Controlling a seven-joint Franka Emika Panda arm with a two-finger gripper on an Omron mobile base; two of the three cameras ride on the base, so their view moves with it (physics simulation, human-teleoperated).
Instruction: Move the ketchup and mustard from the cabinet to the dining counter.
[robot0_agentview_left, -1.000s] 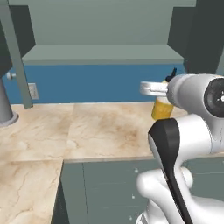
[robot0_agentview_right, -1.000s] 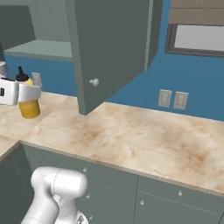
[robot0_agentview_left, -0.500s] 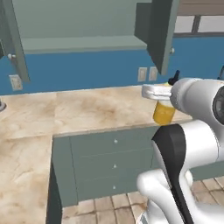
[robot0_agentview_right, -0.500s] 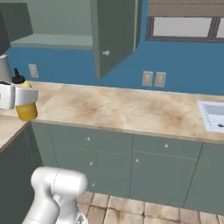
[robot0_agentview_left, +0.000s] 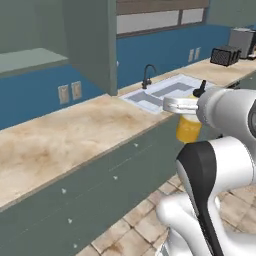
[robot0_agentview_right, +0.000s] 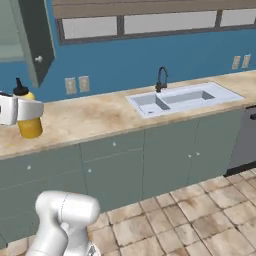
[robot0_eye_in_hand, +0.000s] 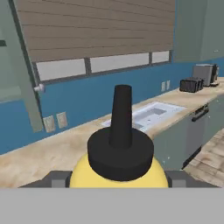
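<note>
Swinging with the base, both base views now face a sink (robot0_agentview_right: 175, 98) set in the marble table (robot0_agentview_left: 60, 140), the cabinet (robot0_agentview_left: 87, 40) door at left; the claw (robot0_agentview_right: 22, 111) is clamped on the mustard (robot0_agentview_left: 188, 127), held upright in the air before the table.

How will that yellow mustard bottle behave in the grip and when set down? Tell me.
The mustard is a small squeeze bottle, so it is probably light and somewhat soft; the pincer clamps it near the shoulder. Its rounded body may be a little slippery. With a tall dark nozzle cap on a narrow body, it could tip if set down tilted.
</note>
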